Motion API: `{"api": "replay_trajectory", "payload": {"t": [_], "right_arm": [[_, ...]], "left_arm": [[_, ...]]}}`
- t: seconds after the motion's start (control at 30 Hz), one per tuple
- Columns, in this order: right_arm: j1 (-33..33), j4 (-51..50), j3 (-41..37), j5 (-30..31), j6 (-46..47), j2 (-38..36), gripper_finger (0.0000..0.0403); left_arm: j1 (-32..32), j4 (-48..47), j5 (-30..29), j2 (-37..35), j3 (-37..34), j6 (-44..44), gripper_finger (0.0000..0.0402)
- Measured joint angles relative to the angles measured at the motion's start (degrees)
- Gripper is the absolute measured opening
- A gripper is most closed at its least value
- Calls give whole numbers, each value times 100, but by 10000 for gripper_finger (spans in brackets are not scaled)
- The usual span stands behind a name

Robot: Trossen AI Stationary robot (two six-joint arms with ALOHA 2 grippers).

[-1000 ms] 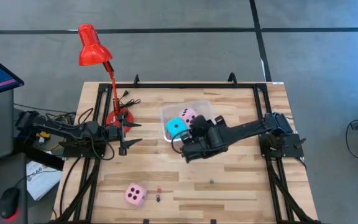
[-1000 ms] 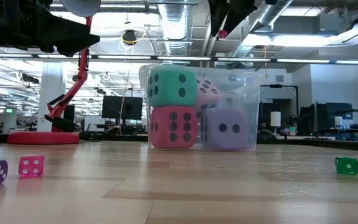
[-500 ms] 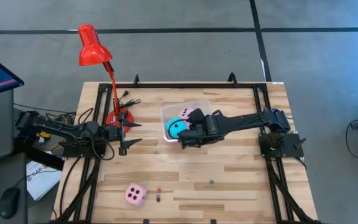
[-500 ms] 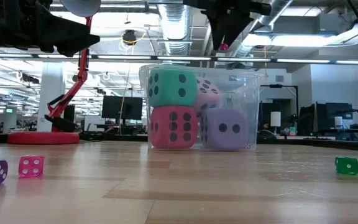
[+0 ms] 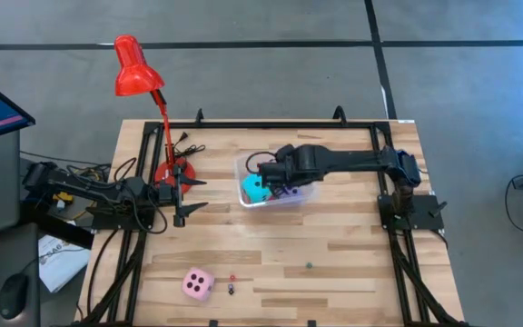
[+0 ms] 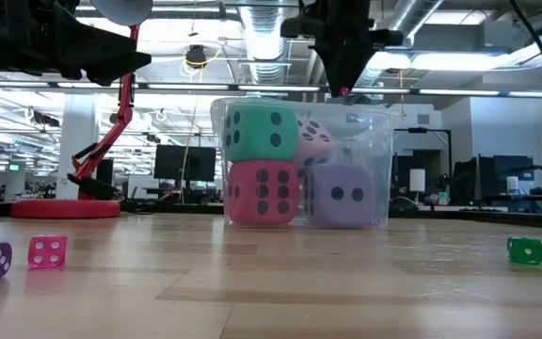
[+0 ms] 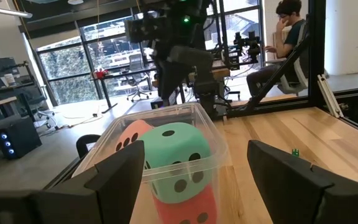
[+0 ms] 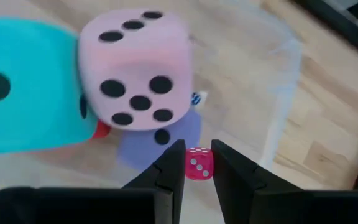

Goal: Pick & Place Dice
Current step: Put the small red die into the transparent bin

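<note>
Small magenta die (image 8: 198, 163), hard and light, pinched at opposite faces by right tool (image 8: 197, 163) above clear bin (image 6: 384, 169); left tool (image 7: 194, 174) wide, waiting.

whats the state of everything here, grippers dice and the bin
right gripper: shut on a small pink die, over the clear bin
left gripper: open, at the table's left
cyan die: in bin, on top of the red die
pink die: in bin, upper layer
lavender die: in bin, at the bottom
second pink die: loose on the table
</note>
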Motion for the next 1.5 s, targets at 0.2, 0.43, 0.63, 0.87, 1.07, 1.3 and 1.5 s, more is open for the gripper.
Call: {"api": "replay_trajectory", "payload": {"t": [0.2,0.43,0.63,0.87,1.07,1.3,1.5], "right_arm": [[-299,190,0,-771,-915,2,70],[-449,147,-7,-1106,-1572,-178,70],[-386,315,-363,-673,-1607,-713,69],[-378,2338,-2280,-575,-1499,-1964,69],[-447,4460,-4261,-799,-1218,-3163,69],[-436,6878,-6296,-810,-903,-4504,69],[-436,9095,-7806,-811,-886,-5176,69]], "left_arm": [[-1,0,0,1,0,0,274],[0,-1,-1,0,0,0,274],[-2,-3,0,0,0,-2,274],[-1,12,0,20,0,-13,274],[-1,39,0,44,0,-13,274],[0,41,0,44,0,-15,274],[-2,48,0,44,0,-15,274]]}}
